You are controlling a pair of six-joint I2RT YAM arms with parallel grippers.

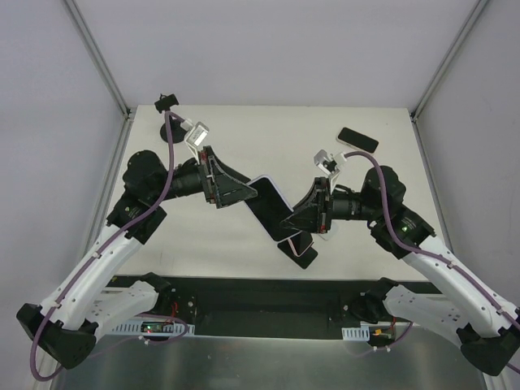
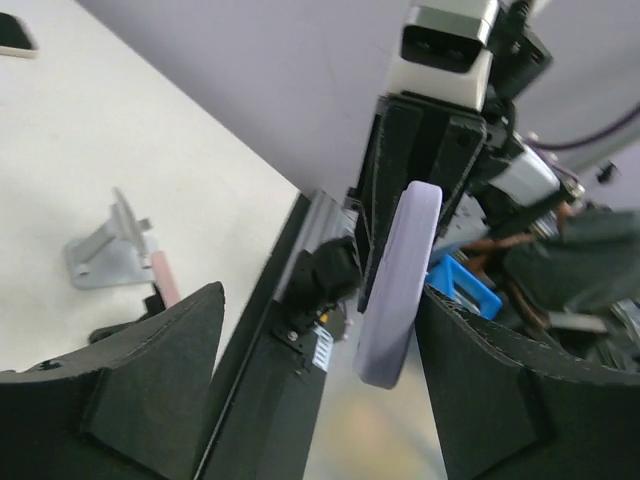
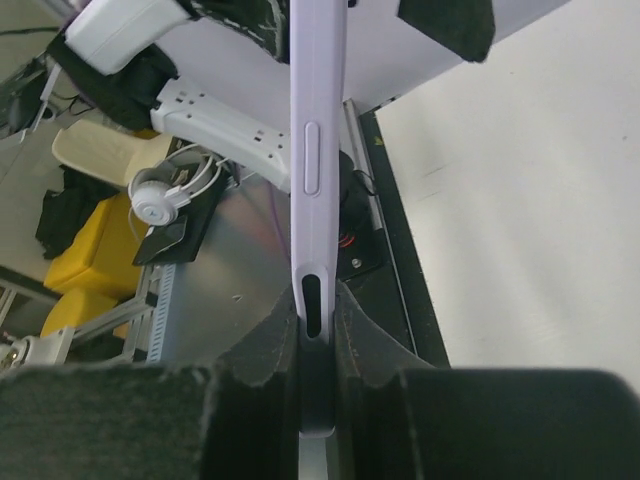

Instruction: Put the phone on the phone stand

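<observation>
White matte table (image 1: 203, 244). Right gripper (image 3: 318, 340) pinches smooth lilac phone (image 3: 318, 150) edge-on; left gripper (image 2: 320, 330) spread, phone's rounded end between its fingers. Bent grey metal stand (image 2: 105, 250) right of left gripper.

Phone (image 1: 270, 213): slim slab with a dark screen and a lilac case, a side button and a slot along one edge. Lifted clear of the desk (image 2: 180, 170), tilted, pinched tight in the right hand (image 3: 318, 330); other end between the spread fingers of the left hand (image 2: 320, 310), close beside one of them.

Phone stand (image 2: 103, 256): small grey metal bracket, standing on the desk, apart from the phone.
</observation>
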